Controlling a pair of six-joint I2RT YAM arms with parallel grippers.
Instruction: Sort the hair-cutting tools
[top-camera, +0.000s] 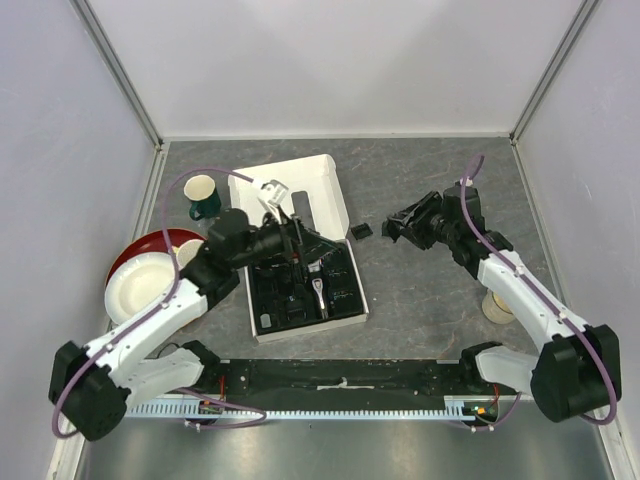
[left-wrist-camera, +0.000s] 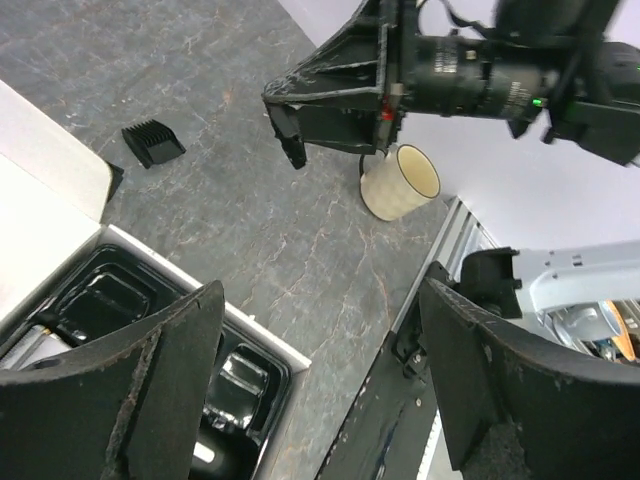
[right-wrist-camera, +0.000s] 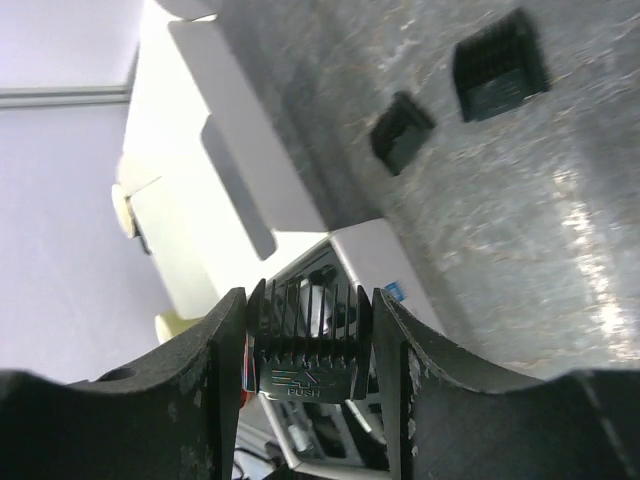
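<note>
At the near end of the white cardboard box (top-camera: 322, 178), its black tray (top-camera: 262, 322) holds a silver-and-black clipper (top-camera: 318, 296) in one of its compartments. Well to the right of the box, toward the near side of the table (top-camera: 420, 290), a cream mug (top-camera: 496, 306) stands partly under the right forearm. To the left of the box sits a red plate (top-camera: 150, 245) with a white bowl (top-camera: 138, 290) on it. Over the far end of the tray the left claw (left-wrist-camera: 320, 300) hangs with its jaws spread wide and nothing between them. To the right of the box, level with the tray's far end, the right claw (right-wrist-camera: 310, 300) is clamped on a black comb guard (right-wrist-camera: 308, 360), which fills the gap between both fingers with its teeth pointing away from the wrist. Between that claw and the box's right edge, a larger comb guard (right-wrist-camera: 500, 65) and a smaller black piece (right-wrist-camera: 402, 130) lie loose on the table, the smaller one closer to the box. Beyond the box's far left corner stands a green mug (top-camera: 203, 195) with a cream inside.
</note>
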